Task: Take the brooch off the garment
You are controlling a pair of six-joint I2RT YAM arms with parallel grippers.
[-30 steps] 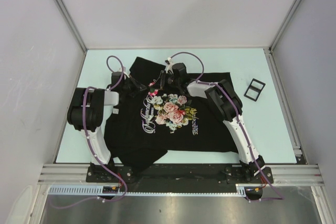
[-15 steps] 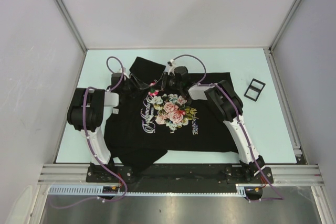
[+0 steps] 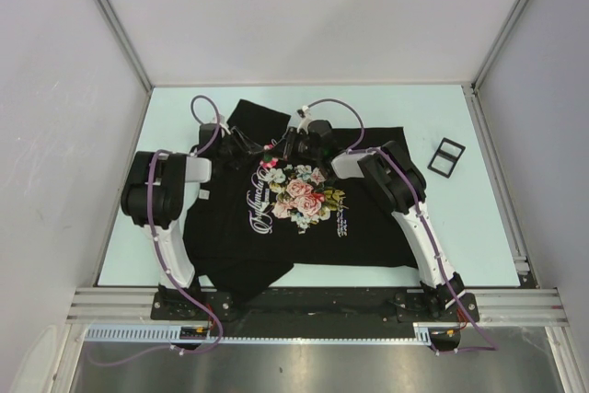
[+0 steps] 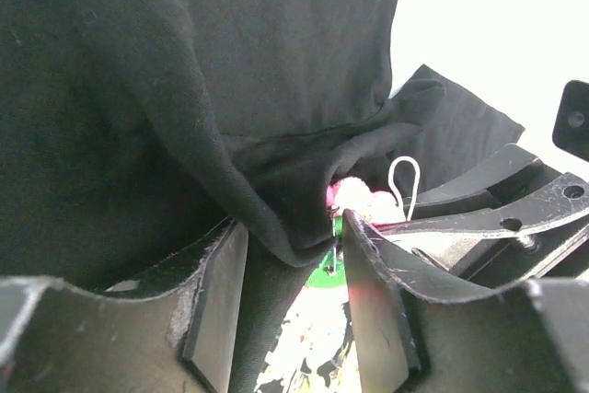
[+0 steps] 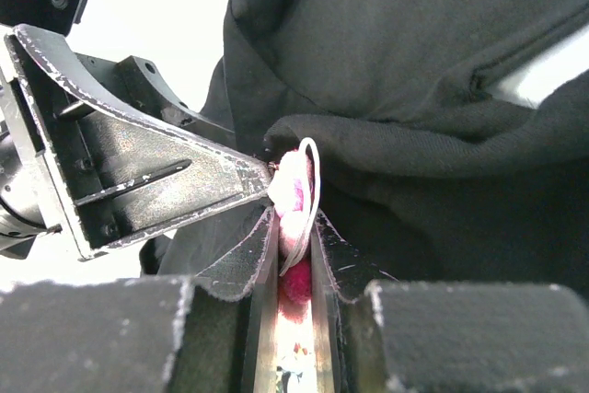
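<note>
Your brooch (image 5: 293, 192) shows as a small fuzzy tuft, bright pink fading to pale, with a thin silver wire loop (image 5: 311, 181) curving over it. It sits at a bunched fold of the black garment (image 5: 442, 71) near the collar, pinched between the nearly closed jaws of the right gripper (image 5: 294, 227). Its green centre and pink lower half show from above, and the left gripper (image 4: 294, 227) stands with its jaws apart around a cloth fold, though you cannot tell whether it grips.
</note>
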